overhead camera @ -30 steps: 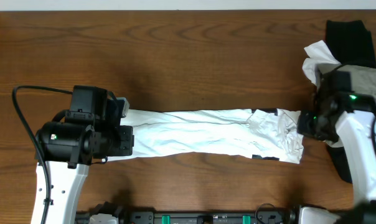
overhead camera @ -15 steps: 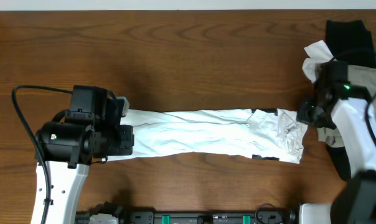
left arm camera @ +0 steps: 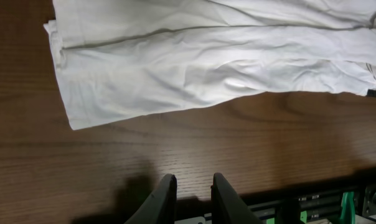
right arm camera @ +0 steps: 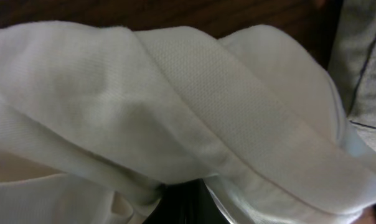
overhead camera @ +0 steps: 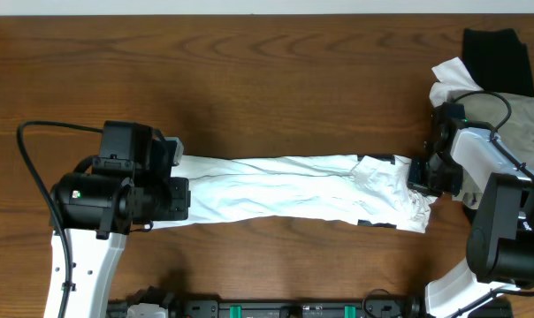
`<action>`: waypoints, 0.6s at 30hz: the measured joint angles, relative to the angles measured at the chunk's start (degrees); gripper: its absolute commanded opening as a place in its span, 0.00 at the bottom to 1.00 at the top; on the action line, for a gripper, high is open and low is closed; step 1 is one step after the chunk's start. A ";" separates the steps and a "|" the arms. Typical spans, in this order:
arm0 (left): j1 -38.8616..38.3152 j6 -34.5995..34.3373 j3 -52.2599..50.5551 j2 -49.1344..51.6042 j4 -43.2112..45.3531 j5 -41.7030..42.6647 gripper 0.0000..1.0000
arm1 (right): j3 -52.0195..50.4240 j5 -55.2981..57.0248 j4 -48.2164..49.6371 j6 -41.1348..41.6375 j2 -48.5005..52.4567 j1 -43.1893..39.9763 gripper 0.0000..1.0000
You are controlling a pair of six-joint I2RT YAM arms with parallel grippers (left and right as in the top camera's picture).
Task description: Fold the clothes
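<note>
One white T-shirt (overhead camera: 285, 190) is lying in a long, narrow, wrinkled strip across the middle of the wooden table (overhead camera: 249, 79), running between the two arms. At the table's right edge three more garments are piling together: one black (overhead camera: 495, 53), one grey-beige (overhead camera: 514, 110), and one crumpled white (overhead camera: 448, 79).

The left gripper (left arm camera: 193, 177) is hovering over bare wood just beside the shirt's squared left end. Only the left wrist view is showing its two fingers, which are standing a narrow gap apart and holding nothing.

The right gripper (overhead camera: 419, 177) is sitting on the shirt's bunched right end. The right wrist view is showing mostly close cloth, including a ribbed collar band (right arm camera: 250, 124) whose folds are gathering toward the half-hidden fingers. The jaws are closed and appear to be pinching the shirt.
</note>
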 measured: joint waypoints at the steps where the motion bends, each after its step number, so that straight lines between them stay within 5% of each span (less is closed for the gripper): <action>1: 0.00 0.00 0.00 0.00 0.00 0.02 0.21 | 0.00 0.00 0.02 0.00 0.00 0.00 0.01; 12: 0.00 0.00 0.00 0.00 0.02 0.00 0.20 | 0.83 -1.62 -3.04 -0.57 -0.94 -0.07 0.01; 18: 0.00 0.00 0.00 0.02 0.02 0.00 0.21 | 2.51 -3.10 -7.08 -1.62 -11.96 -0.07 0.01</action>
